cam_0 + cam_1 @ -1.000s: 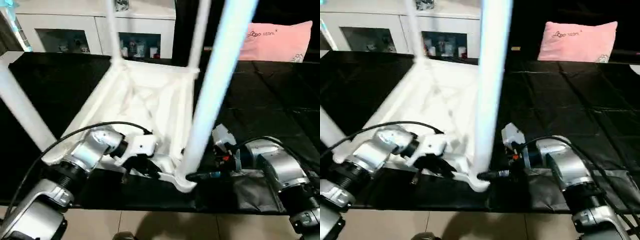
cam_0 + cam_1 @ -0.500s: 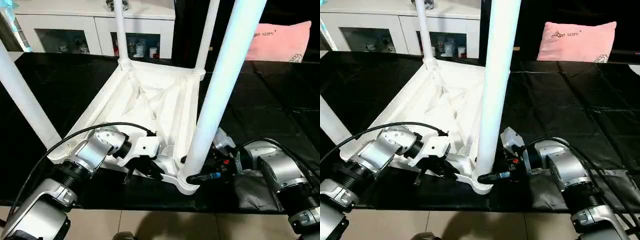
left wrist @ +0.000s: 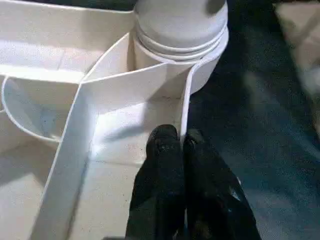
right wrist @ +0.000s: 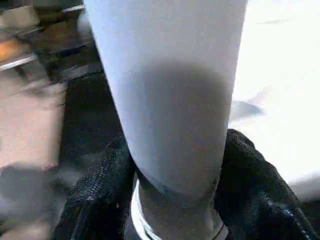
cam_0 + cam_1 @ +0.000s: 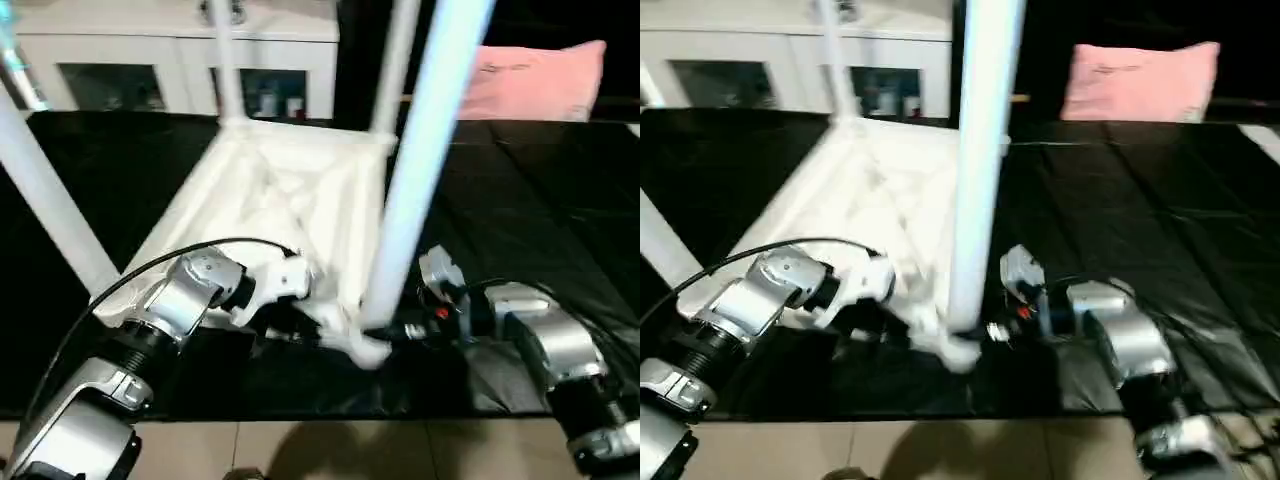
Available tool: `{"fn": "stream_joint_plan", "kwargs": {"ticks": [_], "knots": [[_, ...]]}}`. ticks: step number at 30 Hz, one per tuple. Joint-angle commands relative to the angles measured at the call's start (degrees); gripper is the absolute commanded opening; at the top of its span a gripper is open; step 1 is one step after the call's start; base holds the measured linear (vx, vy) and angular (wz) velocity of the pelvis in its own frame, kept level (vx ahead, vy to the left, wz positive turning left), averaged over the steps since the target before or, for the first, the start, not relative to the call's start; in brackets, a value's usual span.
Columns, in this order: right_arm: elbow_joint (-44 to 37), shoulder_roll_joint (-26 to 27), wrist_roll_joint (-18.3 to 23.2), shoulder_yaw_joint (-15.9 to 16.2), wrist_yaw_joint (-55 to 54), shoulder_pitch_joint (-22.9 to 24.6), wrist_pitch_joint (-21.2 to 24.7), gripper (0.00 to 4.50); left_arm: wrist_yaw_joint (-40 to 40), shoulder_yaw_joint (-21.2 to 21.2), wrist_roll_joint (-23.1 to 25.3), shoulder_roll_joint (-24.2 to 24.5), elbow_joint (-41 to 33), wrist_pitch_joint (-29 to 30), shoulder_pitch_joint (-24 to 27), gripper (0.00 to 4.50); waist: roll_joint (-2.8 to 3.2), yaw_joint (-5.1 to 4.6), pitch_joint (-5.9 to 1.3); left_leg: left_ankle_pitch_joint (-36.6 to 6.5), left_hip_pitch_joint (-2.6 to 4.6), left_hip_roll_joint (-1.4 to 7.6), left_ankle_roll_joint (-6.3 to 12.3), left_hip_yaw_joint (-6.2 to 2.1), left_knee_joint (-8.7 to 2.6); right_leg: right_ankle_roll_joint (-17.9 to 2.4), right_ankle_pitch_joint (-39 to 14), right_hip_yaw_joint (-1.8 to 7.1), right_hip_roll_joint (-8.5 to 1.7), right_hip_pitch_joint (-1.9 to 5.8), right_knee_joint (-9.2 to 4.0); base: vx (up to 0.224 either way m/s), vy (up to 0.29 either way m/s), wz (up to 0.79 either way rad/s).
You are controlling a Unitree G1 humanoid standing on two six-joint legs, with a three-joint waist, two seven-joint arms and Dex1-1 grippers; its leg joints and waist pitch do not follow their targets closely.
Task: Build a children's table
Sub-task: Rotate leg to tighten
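Note:
The children's table lies upside down on the black work surface, its ribbed white tabletop [image 5: 290, 190] facing up with white tube legs standing in the corner sockets. My left gripper [image 3: 179, 142] is shut on the tabletop's thin near rim [image 3: 186, 107], close to the near right socket. My right gripper [image 4: 175, 200] wraps the base of the near right leg [image 5: 420, 170], with a black finger [image 4: 100, 190] pressed against each side. Another leg [image 5: 50, 200] stands at the near left, and two more [image 5: 225, 60] rise at the far corners.
A black sheet [image 5: 520, 200] covers the work surface, whose front edge runs just below my forearms, with tan floor [image 5: 300, 450] beyond. A white glass-doored cabinet [image 5: 120, 60] stands behind. A pink cushion [image 5: 530, 80] lies at the back right.
My right gripper's fingers have closed in on the base of the near right leg. The left gripper has kept its pinch on the rim. The head view has shifted slightly.

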Motion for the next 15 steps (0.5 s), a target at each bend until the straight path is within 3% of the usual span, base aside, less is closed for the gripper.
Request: {"fn": "stream_joint_plan", "kwargs": {"ticks": [1,4,5,9,14,15], "knots": [[1.11,4.52,-3.38,2.47,-9.14,0.41,2.42,2.04,6.36,2.34,-2.47,-5.39,-2.90,2.88,-0.15,0.00,-0.47,0.20,-3.49,-11.93,-0.36,1.73,0.45,-0.82,-4.33,-5.69,-25.83,2.97,-4.05,3.23,-5.38,0.000,0.000,0.00],[1.39,7.25,-4.10,1.70,-14.98,-0.05,4.96,1.98,10.87,3.23,-2.17,-8.18,-2.58,5.18,-0.34,0.00,-0.44,-0.76,-3.55,-10.94,-0.56,1.47,1.16,-0.80,-4.17,-5.50,-25.44,2.90,-3.82,3.26,-5.48,0.000,0.000,0.00],[1.79,8.96,-4.74,1.23,-18.74,-0.54,6.12,1.98,13.87,3.87,-1.97,-9.89,-2.24,6.42,-0.56,0.00,-0.12,-0.94,-3.55,-10.81,-0.43,1.43,1.38,-0.79,-4.11,-5.73,-25.26,2.89,-3.83,3.13,-5.52,0.000,0.000,0.00],[3.13,15.51,-7.25,-0.76,-32.74,-2.89,9.34,1.98,23.78,6.08,-1.18,-15.68,-0.72,10.06,-1.95,0.00,0.10,-1.92,-3.50,-11.76,-0.28,1.40,0.92,-0.85,-4.18,-5.67,-25.78,2.71,-3.64,2.94,-5.81,0.000,0.000,0.00],[3.38,17.45,-7.92,-1.00,-35.72,-3.87,9.87,1.98,25.96,6.34,-0.61,-16.82,-0.54,10.97,-2.60,0.00,0.06,-1.99,-3.61,-10.98,-0.41,1.51,2.16,-0.78,-4.34,-6.71,-21.04,3.03,-3.56,3.11,-5.43,0.000,0.000,0.00],[3.08,17.46,-8.10,-0.72,-35.45,-3.87,9.64,2.32,26.13,6.34,-0.49,-16.81,-0.58,11.15,-2.76,0.00,0.07,-1.99,-3.62,-10.95,-0.39,1.52,2.22,-0.76,-4.34,-6.80,-20.78,3.05,-3.57,3.11,-5.42,0.000,0.000,0.00]]}}
